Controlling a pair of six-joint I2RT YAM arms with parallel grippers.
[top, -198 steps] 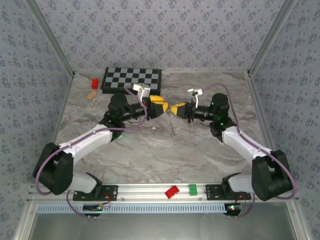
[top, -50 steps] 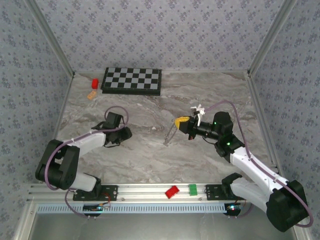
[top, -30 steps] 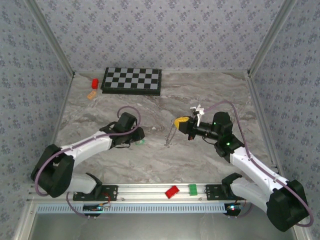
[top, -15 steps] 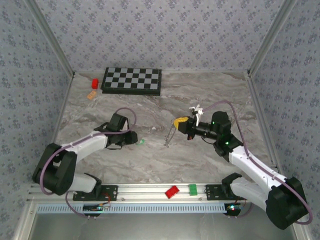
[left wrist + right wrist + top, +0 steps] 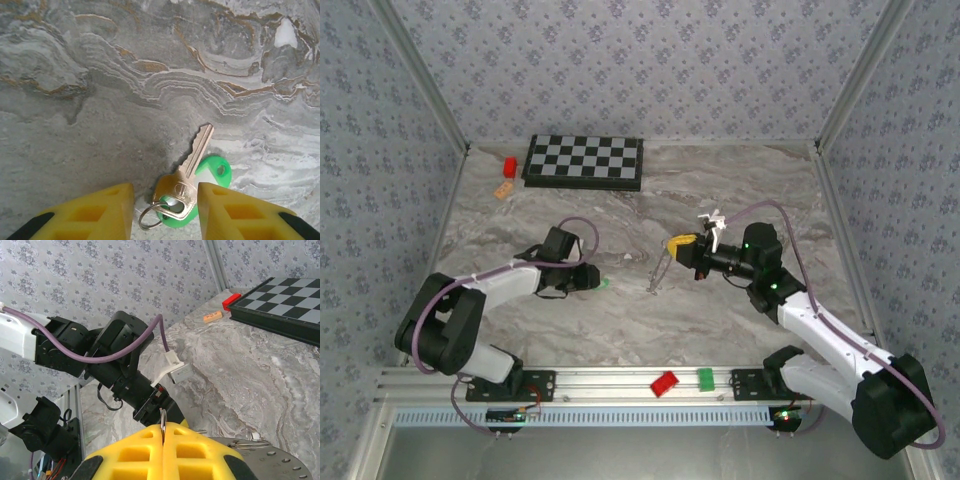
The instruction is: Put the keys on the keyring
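Left jaws: standing part-open astride a key lying flat on the bench, gripping nothing.
Right jaws: pinching fully closed on the keyring, holding it up mid-bench.
Progress: nothing's looking threaded; pickup is coming first.

The worktop is grey marble with rusty brown veins. The key has a silvery, slightly tan blade and a tan metal head, with a bright green tag under it. The left tool and the right tool are both yellow. The keyring is thin silvery metal. The chessboard has black and light grey squares. The walls are blue-grey with a small flower pattern. The cable is purple.
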